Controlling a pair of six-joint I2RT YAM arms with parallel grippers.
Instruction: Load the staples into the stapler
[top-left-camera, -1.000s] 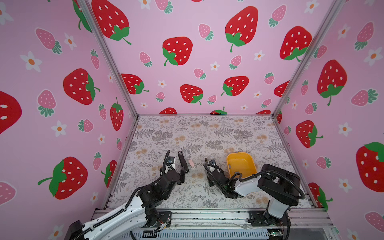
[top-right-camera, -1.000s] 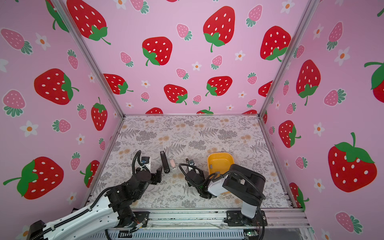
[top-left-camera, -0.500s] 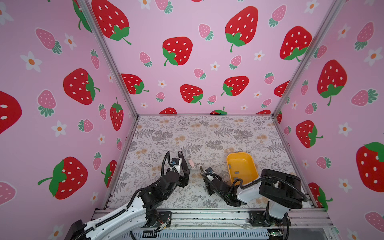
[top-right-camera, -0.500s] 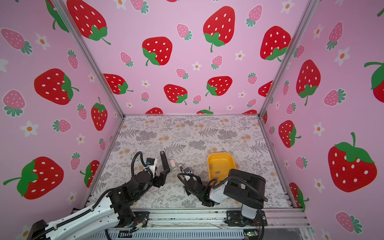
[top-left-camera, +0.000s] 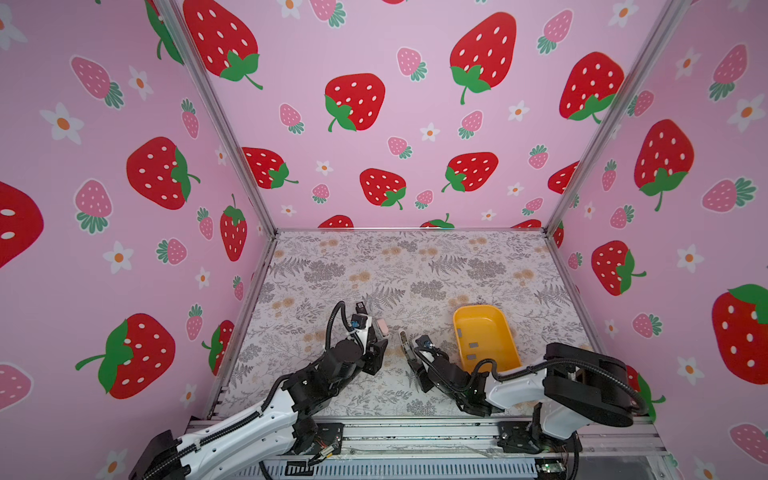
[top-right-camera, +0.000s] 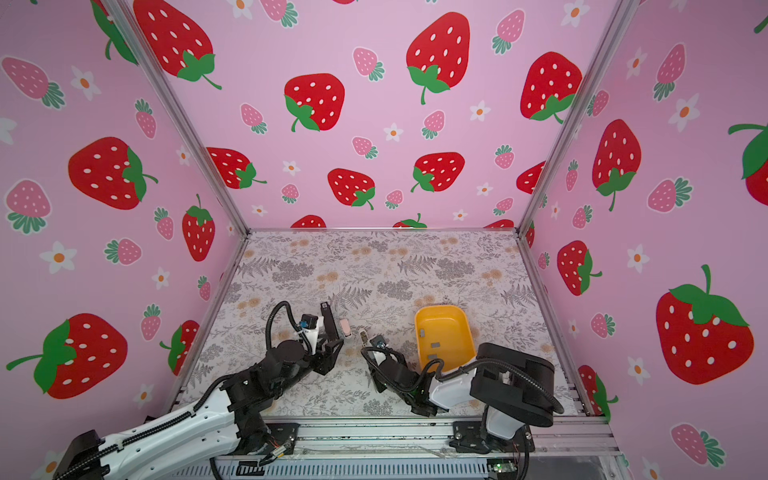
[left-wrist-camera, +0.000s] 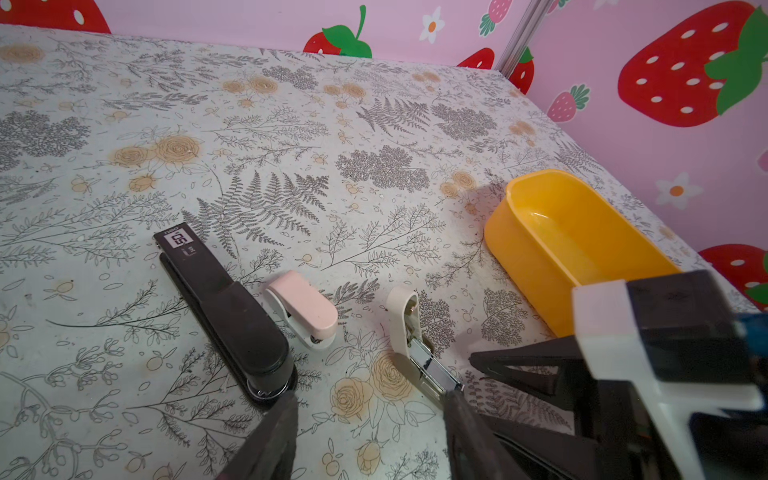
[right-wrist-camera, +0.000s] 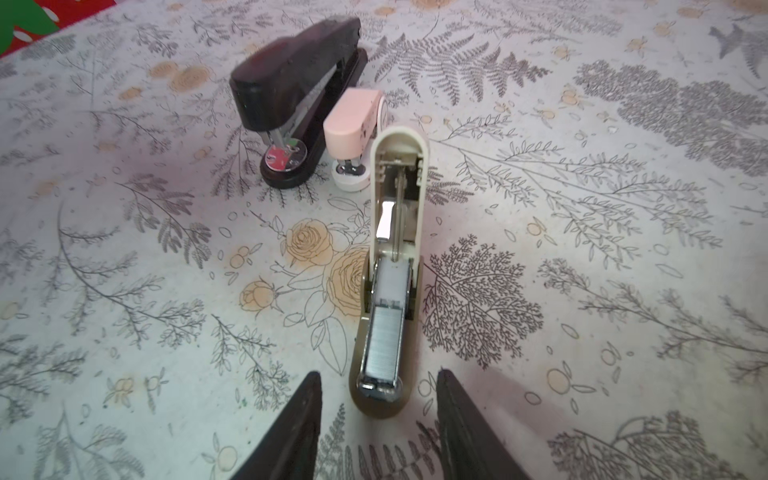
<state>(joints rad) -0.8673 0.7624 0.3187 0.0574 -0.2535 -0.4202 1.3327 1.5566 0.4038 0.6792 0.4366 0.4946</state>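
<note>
Near the table's (top-left-camera: 374, 257) front edge, the left gripper (left-wrist-camera: 370, 415) and right gripper (right-wrist-camera: 378, 395) both have jaws apart and empty. Just beyond are three staplers: a black stapler (left-wrist-camera: 232, 307), a pink stapler (left-wrist-camera: 305, 305), and an opened cream stapler (right-wrist-camera: 397, 178) with staples (right-wrist-camera: 382, 332) in its channel. A yellow tray (top-left-camera: 490, 332) toward the right edge holds three spare strips (top-left-camera: 473, 344). The far half lies open.

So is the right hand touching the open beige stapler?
Apart. The right wrist view shows the right hand open, its fingers either side of the beige stapler, with bare table showing in both gaps.
</note>
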